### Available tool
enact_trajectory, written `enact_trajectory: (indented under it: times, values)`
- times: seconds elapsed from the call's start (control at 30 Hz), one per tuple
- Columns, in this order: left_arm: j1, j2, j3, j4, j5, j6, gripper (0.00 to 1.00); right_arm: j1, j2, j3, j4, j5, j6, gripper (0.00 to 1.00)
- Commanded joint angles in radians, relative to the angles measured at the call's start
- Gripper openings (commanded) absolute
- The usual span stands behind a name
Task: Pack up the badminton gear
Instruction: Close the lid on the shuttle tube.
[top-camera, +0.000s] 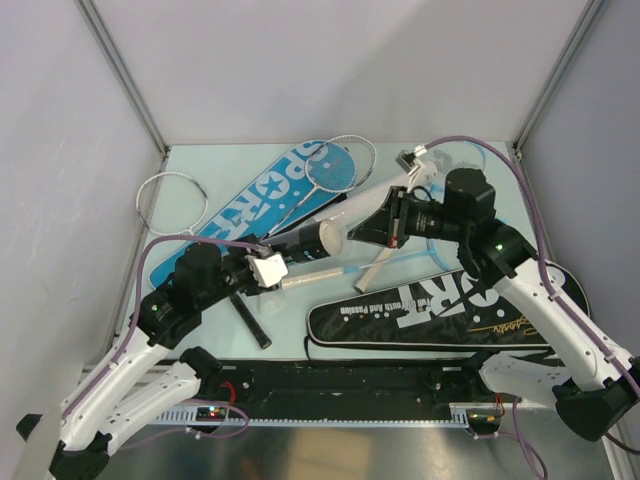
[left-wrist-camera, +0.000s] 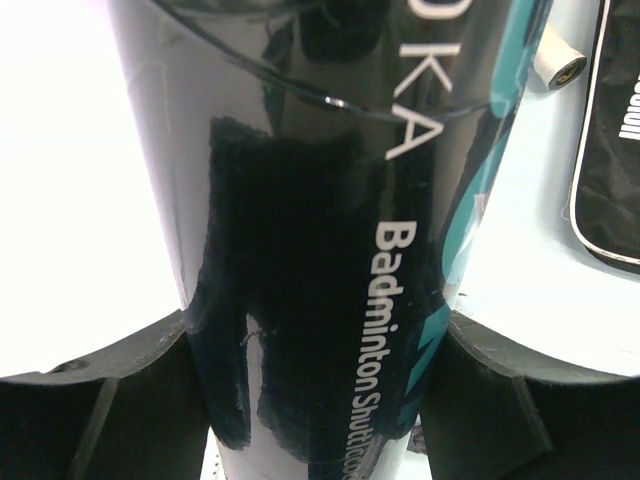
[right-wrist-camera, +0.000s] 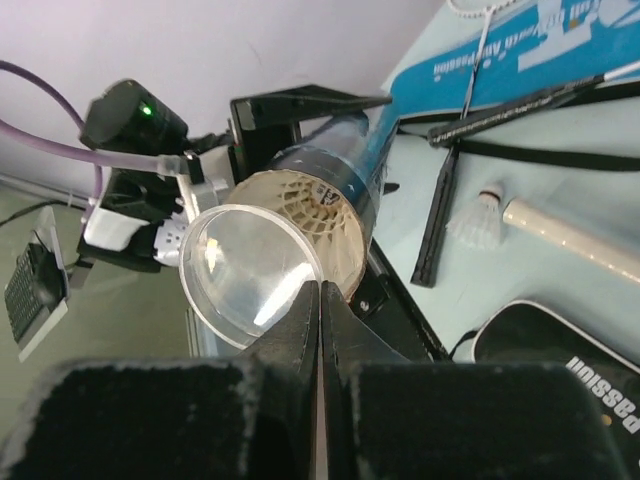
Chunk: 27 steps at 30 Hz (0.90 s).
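While the left gripper (top-camera: 268, 268) clamps the black tube (left-wrist-camera: 300, 260) around its body, with a pad on either side of the white "Badminton Shuttlecock" lettering, the right gripper (right-wrist-camera: 320, 300) holds a clear lid (right-wrist-camera: 250, 282) just in front of the tube's open end. Its fingers are pressed together on the lid's lower rim, pinching it edge-on.

The step in hand looks like capping the tube. In the overhead view the tube sits at the centre of the frame, slanting up to the right between the two arms. In the right wrist view the lid overlaps the mouth but hangs low and to the left of it. The next move therefore calls for centring the lid, squaring it to the rim and pushing along the tube's axis while the left grip braces against the push. The pinched part of the rim may not seat until the fingers let go.

The tube is glossy black with a teal stripe. Its mouth shows a cream wall and the pale ribbed skirt of a shuttlecock inside, so it seems loaded. One loose shuttlecock (right-wrist-camera: 478, 218) lies on the table (top-camera: 240, 160) at the right of that frame, beside a white racket handle (right-wrist-camera: 570, 240).
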Motion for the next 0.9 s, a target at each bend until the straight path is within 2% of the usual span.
enact_trajectory:
  times: [0.0, 0.57, 0.87]
  values:
    - [-0.024, 0.011, 0.059, 0.027, -0.018, 0.042, 0.6, 0.06, 0.023, 0.05, -0.05, 0.049, -0.049, 0.0]
    - [-0.04, 0.016, 0.057, 0.028, -0.006, 0.052, 0.6, 0.142, -0.028, 0.035, -0.104, 0.391, -0.098, 0.0]
    - [-0.041, 0.031, 0.058, 0.029, 0.005, 0.042, 0.6, 0.211, 0.005, 0.031, -0.086, 0.438, -0.11, 0.0]
